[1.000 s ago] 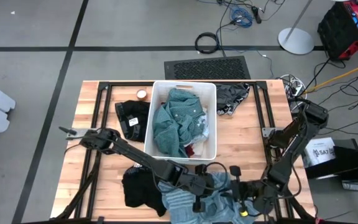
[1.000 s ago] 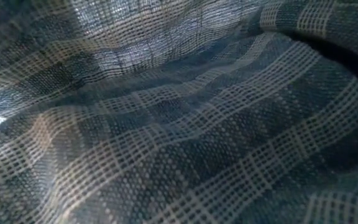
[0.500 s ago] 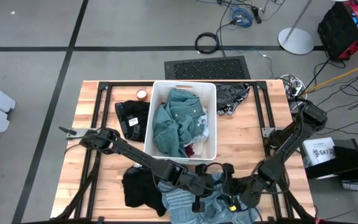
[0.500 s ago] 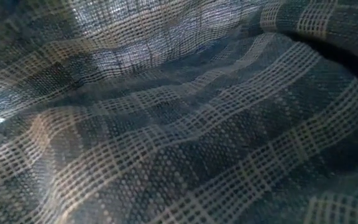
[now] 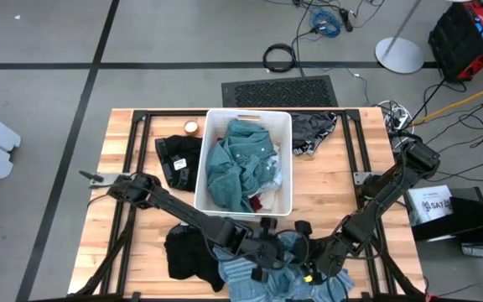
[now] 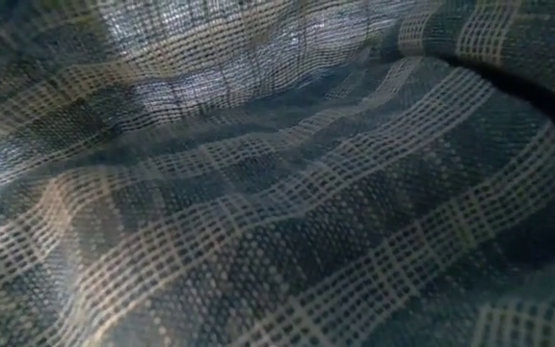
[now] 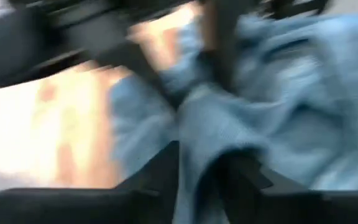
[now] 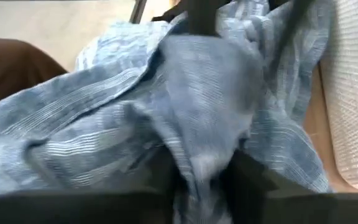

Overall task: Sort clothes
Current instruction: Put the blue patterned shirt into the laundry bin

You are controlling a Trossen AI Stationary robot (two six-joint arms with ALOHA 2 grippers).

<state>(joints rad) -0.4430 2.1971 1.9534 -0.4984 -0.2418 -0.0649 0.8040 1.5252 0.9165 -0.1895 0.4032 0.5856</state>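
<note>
At the table's near edge, your left gripper (image 5: 262,262) is letting go of the light blue garment (image 5: 288,281) and your right gripper is closing on it, so next lift it with the right gripper alone toward the white bin (image 5: 210,134)

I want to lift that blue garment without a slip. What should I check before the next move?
1. Left gripper off the light blue garment: not yet, cloth still between its opening jaws in the left wrist view.
2. Right gripper on the same garment: ok, cloth between its jaws in the right wrist view.
3. Both grippers close together at the near edge: ok.
4. Bin has room: cannot tell, a teal garment fills much of it.
5. Low view usable: not ok, cloth covers it.
</note>
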